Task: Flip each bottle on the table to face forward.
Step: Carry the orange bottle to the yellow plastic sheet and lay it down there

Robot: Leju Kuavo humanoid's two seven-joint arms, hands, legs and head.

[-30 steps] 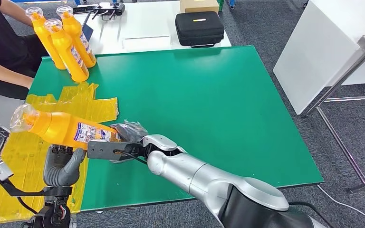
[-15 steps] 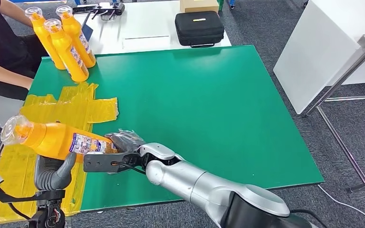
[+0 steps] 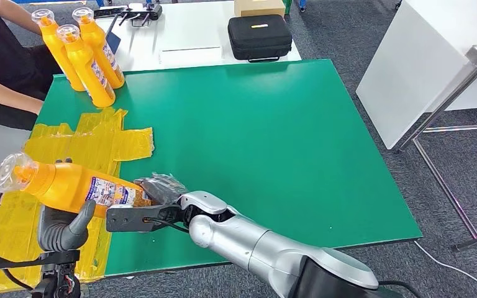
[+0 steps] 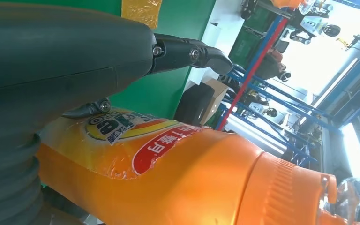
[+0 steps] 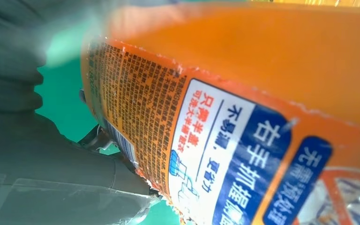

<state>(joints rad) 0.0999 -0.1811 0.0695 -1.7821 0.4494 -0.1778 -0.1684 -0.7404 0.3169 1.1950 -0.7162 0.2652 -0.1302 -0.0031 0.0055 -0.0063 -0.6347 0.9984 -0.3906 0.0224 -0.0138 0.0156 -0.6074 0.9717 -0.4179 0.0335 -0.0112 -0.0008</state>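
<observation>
An orange bottle (image 3: 68,185) with a clear cap and a blue-and-white label hangs on its side over the green table's (image 3: 273,136) front left corner, cap pointing left. My right hand (image 3: 164,186) grips its base end; the label (image 5: 262,93) shows close up beside that hand (image 5: 37,154). My left hand (image 3: 62,226) sits just under the bottle's middle with fingers spread and thumb raised beside it. In the left wrist view the bottle (image 4: 192,178) lies along the hand (image 4: 51,61), whose fingers reach past it without wrapping round. Three more orange bottles (image 3: 87,62) stand upright at the far left corner.
Yellow plastic sheeting (image 3: 93,139) covers the table's left side. A person's arm (image 3: 0,93) rests at the left edge near the standing bottles. A black case (image 3: 259,37) lies on the white table behind. Another white table (image 3: 422,68) stands to the right.
The held bottle has moved left and lower, toward the front left corner, with my right hand. My left hand has shifted left and down beneath it.
</observation>
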